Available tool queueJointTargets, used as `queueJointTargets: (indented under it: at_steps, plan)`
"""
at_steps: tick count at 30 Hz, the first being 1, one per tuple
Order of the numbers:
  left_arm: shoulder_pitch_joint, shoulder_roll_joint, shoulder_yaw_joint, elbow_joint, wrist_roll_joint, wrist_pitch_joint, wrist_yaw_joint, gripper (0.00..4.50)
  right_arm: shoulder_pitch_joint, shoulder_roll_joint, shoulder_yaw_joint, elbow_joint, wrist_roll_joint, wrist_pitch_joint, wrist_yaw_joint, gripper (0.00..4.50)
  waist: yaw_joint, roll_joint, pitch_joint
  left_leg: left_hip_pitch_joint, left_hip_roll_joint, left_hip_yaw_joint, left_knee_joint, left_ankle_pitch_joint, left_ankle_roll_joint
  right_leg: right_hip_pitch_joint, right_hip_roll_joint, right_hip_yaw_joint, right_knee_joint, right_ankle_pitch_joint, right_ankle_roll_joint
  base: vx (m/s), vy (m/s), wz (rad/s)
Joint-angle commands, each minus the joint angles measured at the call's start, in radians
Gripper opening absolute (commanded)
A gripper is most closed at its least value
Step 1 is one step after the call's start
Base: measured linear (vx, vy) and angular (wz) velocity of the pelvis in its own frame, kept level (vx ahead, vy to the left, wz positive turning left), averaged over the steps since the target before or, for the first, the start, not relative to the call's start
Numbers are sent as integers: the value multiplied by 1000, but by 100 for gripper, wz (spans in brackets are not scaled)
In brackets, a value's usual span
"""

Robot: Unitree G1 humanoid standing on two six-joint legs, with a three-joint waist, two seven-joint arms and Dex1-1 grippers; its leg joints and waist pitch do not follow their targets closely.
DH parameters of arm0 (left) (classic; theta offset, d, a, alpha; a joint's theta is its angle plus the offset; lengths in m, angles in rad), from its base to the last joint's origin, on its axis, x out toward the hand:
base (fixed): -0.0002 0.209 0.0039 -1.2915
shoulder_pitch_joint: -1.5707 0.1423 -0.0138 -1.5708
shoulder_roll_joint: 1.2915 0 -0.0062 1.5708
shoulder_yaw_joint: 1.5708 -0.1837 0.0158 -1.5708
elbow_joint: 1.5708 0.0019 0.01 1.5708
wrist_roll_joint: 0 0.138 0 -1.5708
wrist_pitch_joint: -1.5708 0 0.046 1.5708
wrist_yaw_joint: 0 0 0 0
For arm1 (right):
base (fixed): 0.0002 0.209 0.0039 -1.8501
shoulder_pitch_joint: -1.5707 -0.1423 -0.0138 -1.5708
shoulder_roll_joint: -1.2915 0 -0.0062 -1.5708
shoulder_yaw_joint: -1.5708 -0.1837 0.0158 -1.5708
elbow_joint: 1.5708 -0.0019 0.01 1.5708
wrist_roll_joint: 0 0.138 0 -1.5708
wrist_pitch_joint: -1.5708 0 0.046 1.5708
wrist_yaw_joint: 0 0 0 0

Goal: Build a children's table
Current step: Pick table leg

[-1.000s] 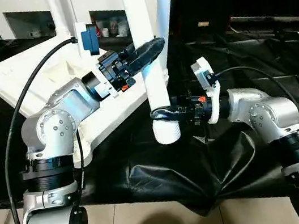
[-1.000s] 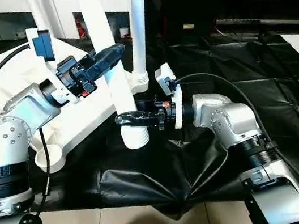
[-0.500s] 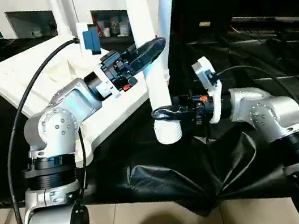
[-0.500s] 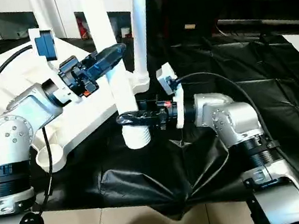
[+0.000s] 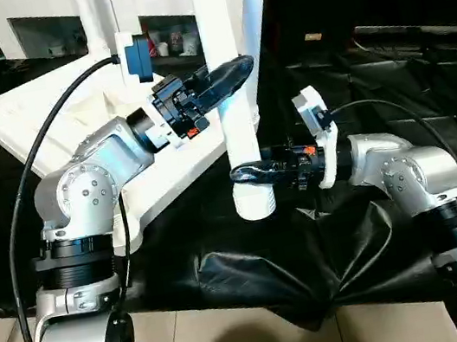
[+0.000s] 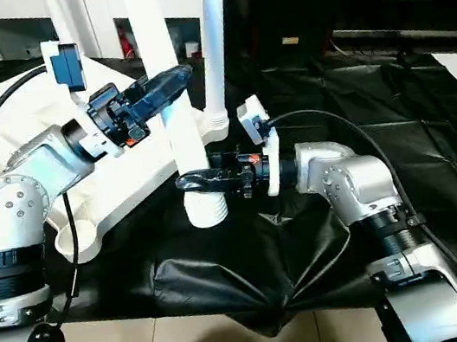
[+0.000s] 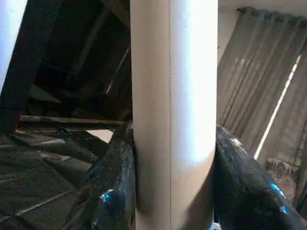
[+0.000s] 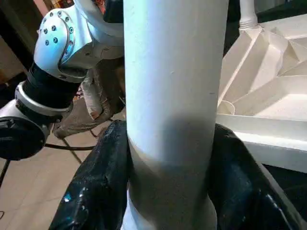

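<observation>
Nothing has shifted noticeably over the last second: both grippers stay clamped on the same leg, which stands near-upright with its long axis rising out of frame. The left gripper pinches it higher up, the right gripper just above its wide lower end, which hangs above the black cloth. The top lies tilted, ribbed side up, to the left of the leg, with other legs already standing in it. Its near empty socket sits left of and a little below the leg's end, nearer the left arm, so the next move is probably a carry leftward.
</observation>
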Motion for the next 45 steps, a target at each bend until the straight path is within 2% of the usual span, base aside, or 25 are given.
queueJointTargets:
  at_steps: [1,4,5,9,10,12,25,30,34,45]
  plan:
    - [-13,11,1,-21,24,-28,6,181,-25,-1,7,-39,11,-14,45,186,4,3,-81,13,15,2,-64,-124,-15,58,-67,33,-64,-121,-206,0,0,0]
    - [-9,15,-8,-35,38,-48,0,181,-41,11,1,-10,0,-22,25,186,3,4,-80,13,15,2,-64,-124,-13,56,-66,33,-64,-127,-205,0,0,0]
    - [-7,15,-9,-39,38,-48,0,181,-44,14,-1,-5,0,-23,21,242,2,4,-80,12,16,2,-65,-125,-14,57,-67,33,-64,-130,-204,0,0,0]
    - [5,38,-51,-69,60,-54,-39,181,-65,12,21,13,-27,-33,23,263,0,8,-80,14,16,2,-65,-123,-16,54,-66,33,-62,-126,-201,0,0,0]
    - [5,40,-57,-72,60,-51,-47,180,-70,9,30,19,-36,-33,23,291,1,9,-79,14,16,2,-65,-127,-20,54,-66,34,-63,-129,-200,0,0,0]
    - [5,45,-67,-74,64,-52,-58,180,-82,1,53,35,-56,-32,37,299,1,9,-79,14,15,3,-66,-131,-21,54,-66,34,-64,-133,-199,0,0,0]
    - [2,61,-84,-79,61,-48,-107,180,-178,-8,83,156,-89,-20,110,301,2,8,-81,14,16,2,-64,-124,-20,56,-66,33,-58,-99,-218,0,0,0]
    - [1,59,-76,-76,63,-54,-101,180,-187,-6,89,177,-99,-30,134,301,2,4,-81,13,16,3,-64,-126,-19,57,-67,34,-59,-109,-215,0,0,0]
    - [-2,63,-74,-70,65,-57,-102,180,-188,-4,93,187,-102,-30,155,301,2,8,-81,14,17,2,-64,-126,-18,56,-67,33,-59,-112,-216,0,0,0]
    - [-2,61,-78,-77,62,-56,-106,180,-191,12,82,203,-96,-30,166,301,3,8,-82,14,16,3,-63,-121,-16,57,-66,33,-57,-90,-227,0,0,0]
